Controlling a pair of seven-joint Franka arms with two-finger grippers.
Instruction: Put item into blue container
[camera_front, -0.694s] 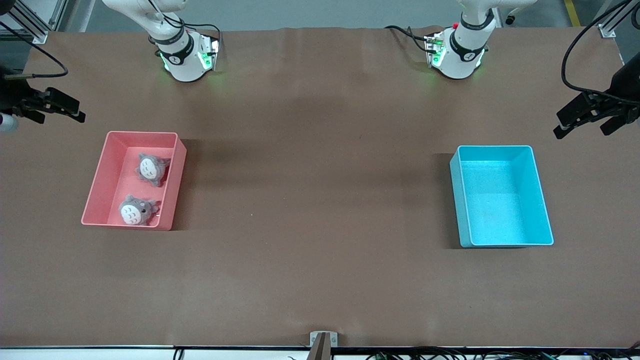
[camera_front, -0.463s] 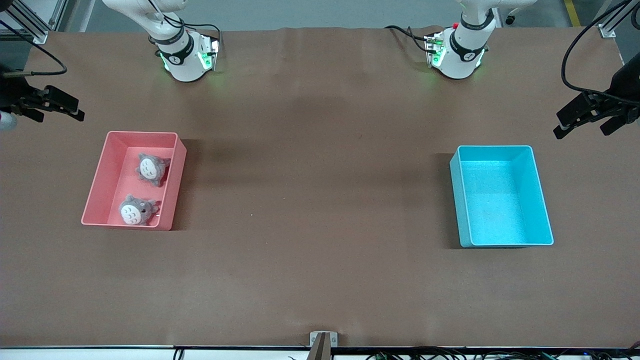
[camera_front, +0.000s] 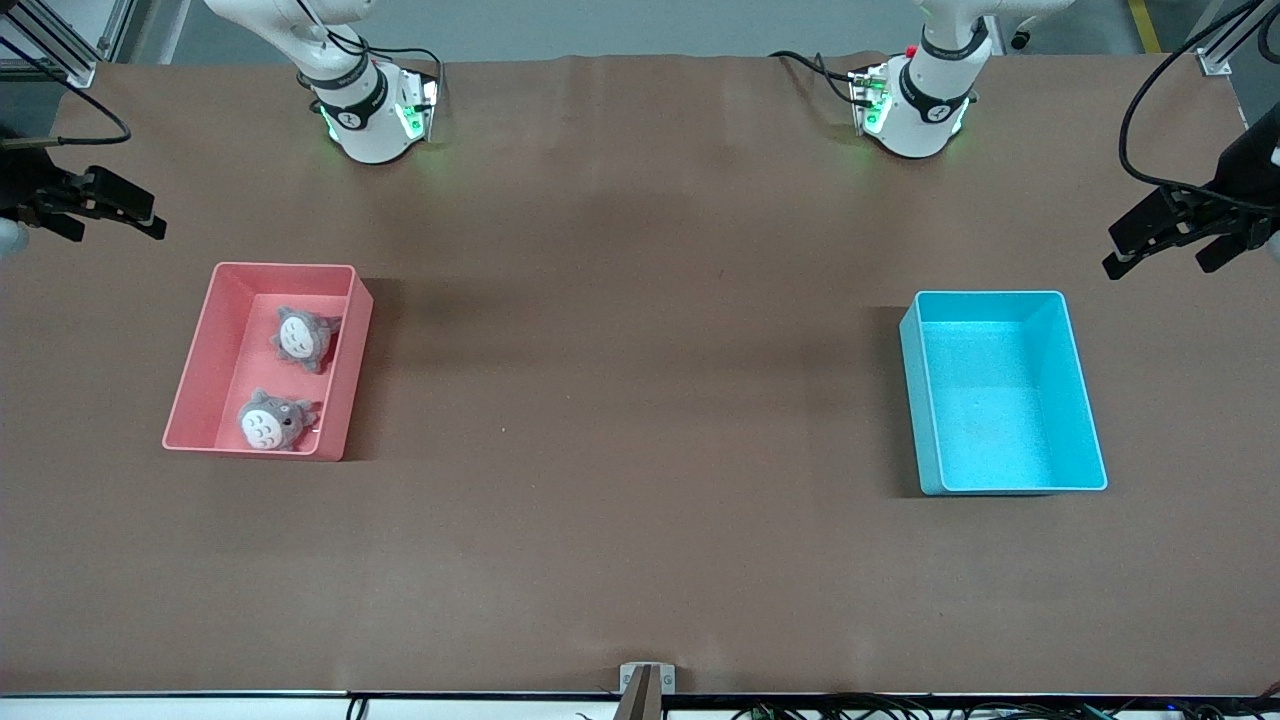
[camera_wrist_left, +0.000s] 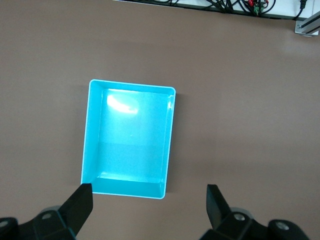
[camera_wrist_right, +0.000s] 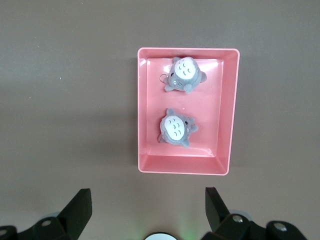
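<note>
Both hands up and wide, nothing picked yet.

My left hand (camera_front: 1165, 245) hangs wide and holding nothing over the tabletop (camera_front: 640, 420) at my left arm's end, just beside the blue container (camera_front: 1085, 400), which sits there with only its bare floor showing; from my left wrist I look straight down on that container (camera_wrist_left: 129, 140) with my fingers (camera_wrist_left: 80, 205) spread. My right hand (camera_front: 105, 210) hangs wide too, holding nothing, over the tabletop's edge at my right arm's end, near the pink bin (camera_front: 200, 380). Two grey plush toys lie in the pink bin: one (camera_front: 301, 338) farther from the front camera, one (camera_front: 270, 421) nearer. My right wrist sees both in the bin (camera_wrist_right: 230, 105).
</note>
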